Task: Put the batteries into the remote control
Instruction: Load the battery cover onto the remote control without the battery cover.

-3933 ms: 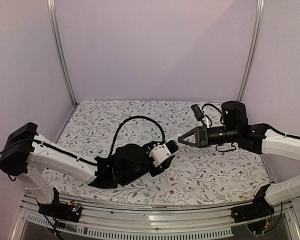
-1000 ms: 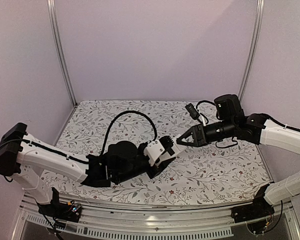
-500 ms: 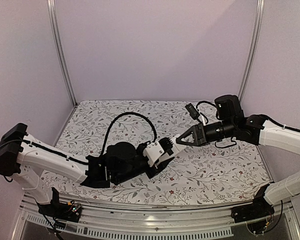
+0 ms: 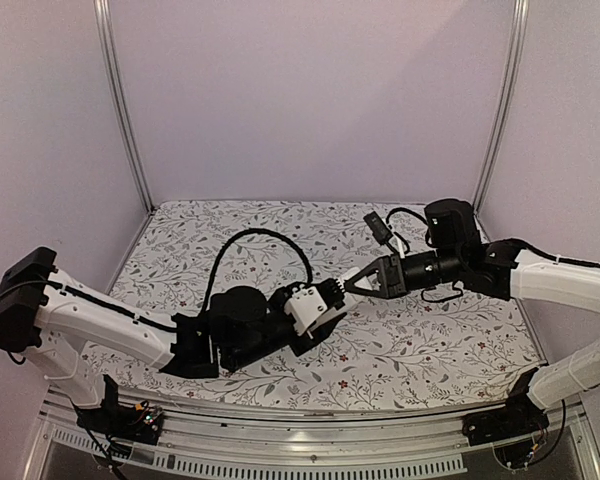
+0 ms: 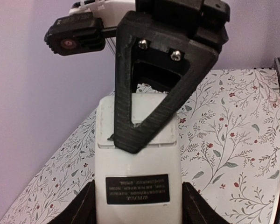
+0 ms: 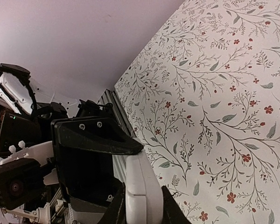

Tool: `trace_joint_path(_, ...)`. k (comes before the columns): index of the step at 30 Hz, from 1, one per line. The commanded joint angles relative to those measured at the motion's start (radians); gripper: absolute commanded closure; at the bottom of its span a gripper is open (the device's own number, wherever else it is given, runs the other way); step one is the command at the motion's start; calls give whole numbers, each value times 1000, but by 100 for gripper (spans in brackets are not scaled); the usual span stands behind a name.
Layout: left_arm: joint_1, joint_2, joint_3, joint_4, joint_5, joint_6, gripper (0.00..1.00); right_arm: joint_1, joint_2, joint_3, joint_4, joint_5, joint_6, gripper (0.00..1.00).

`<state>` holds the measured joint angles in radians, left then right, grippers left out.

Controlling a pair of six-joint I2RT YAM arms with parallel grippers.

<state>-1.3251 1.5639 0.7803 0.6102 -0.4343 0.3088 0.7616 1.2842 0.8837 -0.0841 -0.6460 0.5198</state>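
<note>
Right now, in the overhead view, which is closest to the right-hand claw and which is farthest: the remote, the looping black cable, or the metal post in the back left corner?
1. Remote: at the tips of the right gripper, mid-table.
2. Black cable: arching above the left arm, further left.
3. Metal post: back left corner, farthest.

Soft, even light; faint shadows; wrist views slightly blurred.

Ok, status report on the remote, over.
Left gripper shut on remote, holding it up. Right gripper opening at its far end. Batteries not in view. No obstruction seen.
</note>
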Motion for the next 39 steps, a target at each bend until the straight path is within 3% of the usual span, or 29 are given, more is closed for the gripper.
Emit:
trace_joint_path(1, -18, -27, 25, 226, 27, 28, 100, 31, 49, -23, -20, 3, -16, 77)
trace_joint_path(6, -14, -28, 28, 224, 24, 37, 100, 35, 47, -24, -17, 11, -17, 74)
trace_joint_path(14, -14, -30, 18, 158, 11, -1, 100, 35, 3, 27, -72, 29, -53, 47)
trace_joint_path(20, -15, -27, 18, 125, 17, -15, 100, 24, -21, 87, -127, 21, -93, 2)
trace_joint_path(35, -14, -38, 10, 94, 22, -27, 100, -111, -112, 185, -224, -25, -173, 2)
trace_joint_path(39, -14, -42, 8, 95, 22, -23, 100, -154, -132, 127, -216, -59, -136, 30)
